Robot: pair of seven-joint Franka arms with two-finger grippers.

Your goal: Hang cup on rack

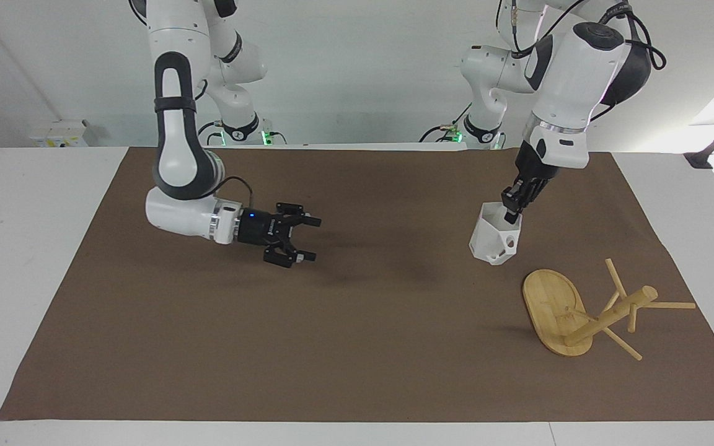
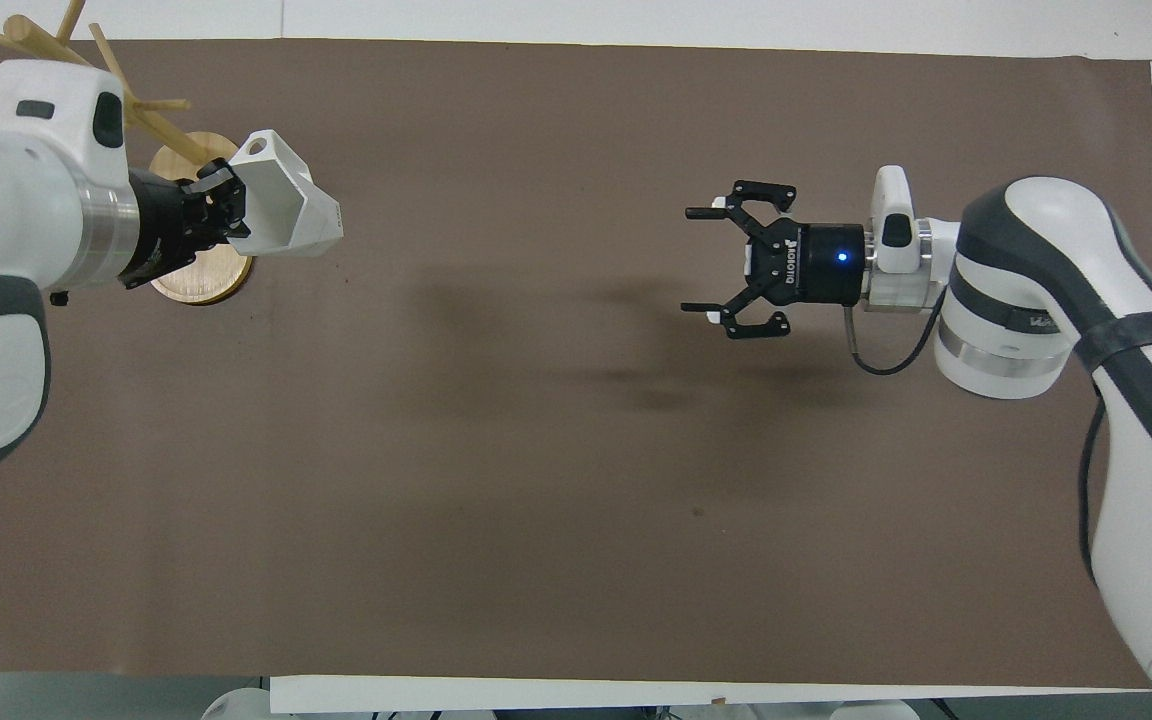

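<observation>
The white faceted cup (image 1: 493,240) hangs tilted in my left gripper (image 1: 510,214), which is shut on its rim, one finger inside. It is over the brown mat beside the rack's base; it also shows in the overhead view (image 2: 286,205), with the left gripper (image 2: 224,205) there too. The bamboo rack (image 1: 583,322) stands upright toward the left arm's end of the table, its oval base (image 1: 549,300) flat on the mat and its post rising from it. In the overhead view its base (image 2: 198,285) is partly under my left arm. My right gripper (image 1: 312,238) is open and empty over the mat (image 2: 693,260).
A brown mat (image 1: 357,347) covers most of the white table (image 1: 28,279). The rack's pegs (image 1: 673,305) stick out near the mat's edge at the left arm's end.
</observation>
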